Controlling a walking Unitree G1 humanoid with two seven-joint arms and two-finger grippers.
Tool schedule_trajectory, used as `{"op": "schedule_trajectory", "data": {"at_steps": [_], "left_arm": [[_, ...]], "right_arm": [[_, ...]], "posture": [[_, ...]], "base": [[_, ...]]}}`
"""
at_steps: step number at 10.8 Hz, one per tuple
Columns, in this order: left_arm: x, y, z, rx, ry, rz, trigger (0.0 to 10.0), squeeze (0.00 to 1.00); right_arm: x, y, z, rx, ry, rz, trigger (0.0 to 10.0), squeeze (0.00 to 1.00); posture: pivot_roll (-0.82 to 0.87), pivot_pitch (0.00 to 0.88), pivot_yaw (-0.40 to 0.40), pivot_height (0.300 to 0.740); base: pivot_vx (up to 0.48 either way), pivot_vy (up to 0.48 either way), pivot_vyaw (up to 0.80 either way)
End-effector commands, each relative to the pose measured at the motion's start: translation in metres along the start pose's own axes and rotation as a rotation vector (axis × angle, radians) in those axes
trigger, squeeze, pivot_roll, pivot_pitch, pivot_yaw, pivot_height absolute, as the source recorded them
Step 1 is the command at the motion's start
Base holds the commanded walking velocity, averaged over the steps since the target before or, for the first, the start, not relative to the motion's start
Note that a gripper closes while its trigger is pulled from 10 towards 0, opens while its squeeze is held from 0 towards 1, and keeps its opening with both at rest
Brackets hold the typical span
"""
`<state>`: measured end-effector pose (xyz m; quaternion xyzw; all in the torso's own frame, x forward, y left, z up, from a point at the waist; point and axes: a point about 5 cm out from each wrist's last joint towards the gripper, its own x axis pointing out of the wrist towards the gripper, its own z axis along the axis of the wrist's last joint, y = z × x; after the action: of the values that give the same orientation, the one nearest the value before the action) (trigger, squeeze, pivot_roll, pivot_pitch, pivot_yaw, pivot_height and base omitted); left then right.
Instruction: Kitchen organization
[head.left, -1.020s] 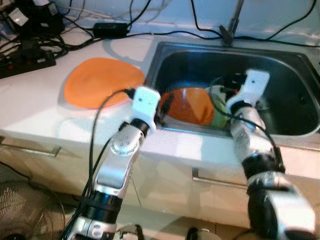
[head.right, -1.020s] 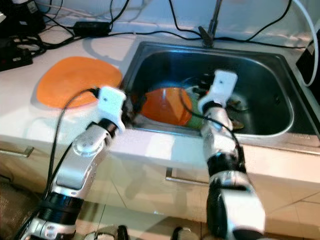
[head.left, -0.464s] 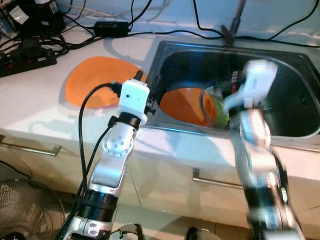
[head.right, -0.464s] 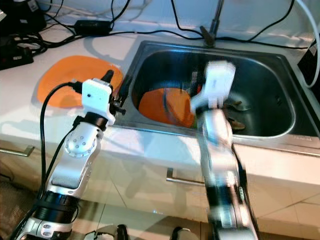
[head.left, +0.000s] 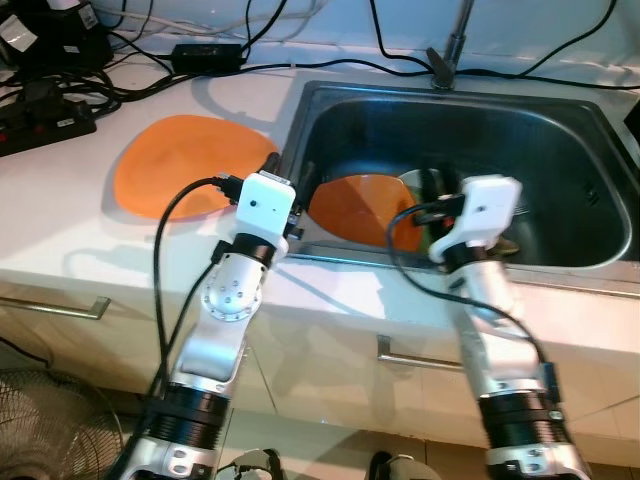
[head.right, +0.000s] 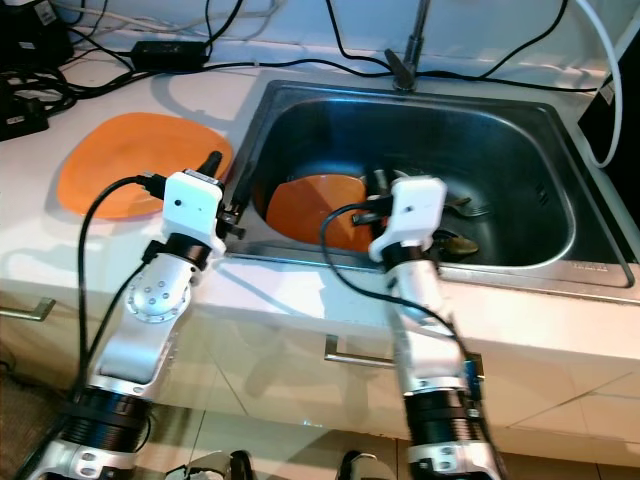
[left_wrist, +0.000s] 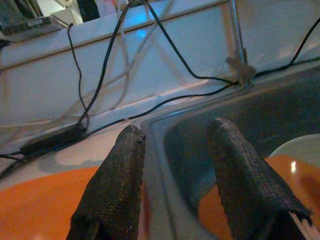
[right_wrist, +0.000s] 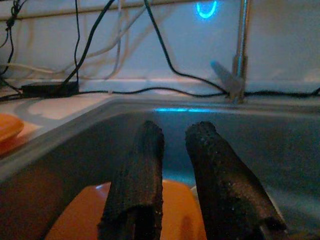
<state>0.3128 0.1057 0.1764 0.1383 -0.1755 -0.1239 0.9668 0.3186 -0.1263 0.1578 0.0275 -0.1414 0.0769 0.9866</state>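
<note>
1. An orange plate (head.left: 190, 175) lies flat on the white bench (head.left: 70, 230), left of centre in the frame.
2. A second orange plate (head.left: 360, 205) leans inside the steel sink (head.left: 560, 150), at centre.
3. The left tool (left_wrist: 172, 170) straddles the sink's left rim, fingers spread wide, empty.
4. The right tool (right_wrist: 172, 170) hovers above the sink plate, fingers narrowly apart, empty.

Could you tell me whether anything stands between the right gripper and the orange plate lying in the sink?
Nothing visible does. The right gripper hangs just above the orange plate in the sink, fingers slightly apart, with only open space below. A pale dish lies beside the plate, not between them.
</note>
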Motion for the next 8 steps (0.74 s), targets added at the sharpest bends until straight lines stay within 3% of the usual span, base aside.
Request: {"op": "schedule_trajectory", "data": {"at_steps": [1, 2, 3, 4, 7, 8], "left_arm": [[-0.001, -0.001, -0.001, 0.120, 0.012, -0.039, 10.0, 0.00], [0.000, 0.000, 0.000, 0.215, 0.019, -0.070, 10.0, 0.00], [0.000, 0.003, -0.003, 0.311, 0.039, -0.114, 10.0, 0.85], [-0.001, 0.009, -0.006, 0.375, 0.069, -0.151, 10.0, 1.00], [0.002, 0.041, -0.001, 0.592, 0.149, -0.195, 10.0, 1.00], [0.001, 0.049, 0.001, 0.656, 0.188, -0.253, 10.0, 0.00]], "right_arm": [[-0.001, 0.006, -0.006, 0.020, 0.022, 0.005, 10.0, 0.00], [-0.002, 0.010, -0.008, 0.029, 0.029, 0.017, 10.0, 0.00], [-0.002, 0.014, -0.010, 0.037, 0.036, 0.025, 10.0, 0.00], [-0.002, 0.014, -0.011, 0.041, 0.038, 0.024, 10.0, 0.00], [-0.002, 0.014, -0.015, 0.046, 0.055, 0.016, 10.0, 0.00], [-0.002, 0.015, -0.016, 0.049, 0.058, 0.018, 10.0, 0.00]], "posture": [[0.04, 0.081, 0.012, 0.740], [0.05, 0.078, 0.012, 0.740], [0.05, 0.075, 0.014, 0.740], [0.05, 0.066, 0.017, 0.740], [0.06, 0.055, 0.022, 0.740], [0.06, 0.053, 0.022, 0.740]], "base": [[0.000, 0.000, 0.00], [0.000, 0.000, 0.00], [0.000, 0.000, 0.00], [0.000, 0.000, 0.00], [0.000, 0.000, 0.00], [0.000, 0.000, 0.00]]}}
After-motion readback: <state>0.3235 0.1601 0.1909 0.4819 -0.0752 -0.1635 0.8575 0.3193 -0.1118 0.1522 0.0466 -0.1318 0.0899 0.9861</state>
